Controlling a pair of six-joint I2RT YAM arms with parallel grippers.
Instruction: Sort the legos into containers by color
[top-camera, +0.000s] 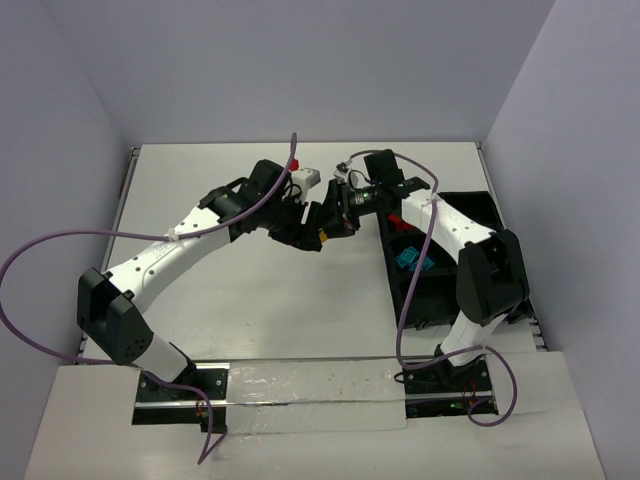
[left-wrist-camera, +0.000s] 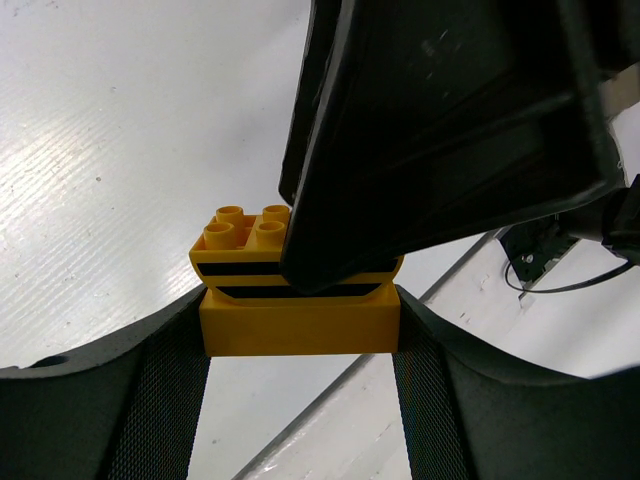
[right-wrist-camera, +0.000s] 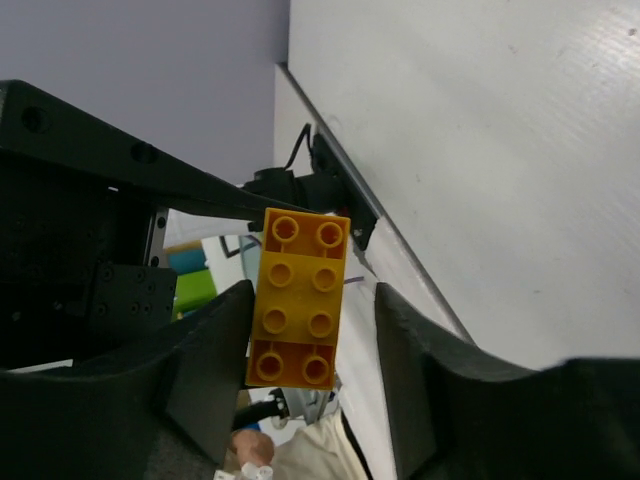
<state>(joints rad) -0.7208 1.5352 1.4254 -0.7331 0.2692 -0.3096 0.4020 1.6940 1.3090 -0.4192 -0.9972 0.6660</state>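
A yellow lego (left-wrist-camera: 298, 322) is clamped between my left gripper's (left-wrist-camera: 300, 335) fingers, with a yellow black-striped rounded lego (left-wrist-camera: 232, 262) stacked on top of it. Both grippers meet above the middle of the table: the left gripper (top-camera: 318, 228) and the right gripper (top-camera: 338, 212). In the right wrist view the yellow lego (right-wrist-camera: 298, 300) stands between my right gripper's (right-wrist-camera: 310, 365) jaws. It touches the left finger (right-wrist-camera: 205, 370), and a gap separates it from the right finger (right-wrist-camera: 425, 380). The black containers (top-camera: 397, 288) lie at the right, with cyan legos (top-camera: 411, 262) and a red lego (top-camera: 394, 218) inside.
The right arm's forearm (top-camera: 455, 235) reaches over the containers. Purple cables loop from both arms. Grey walls close the table at the back and sides, and the table's back edge (right-wrist-camera: 330, 140) runs well behind the grippers.
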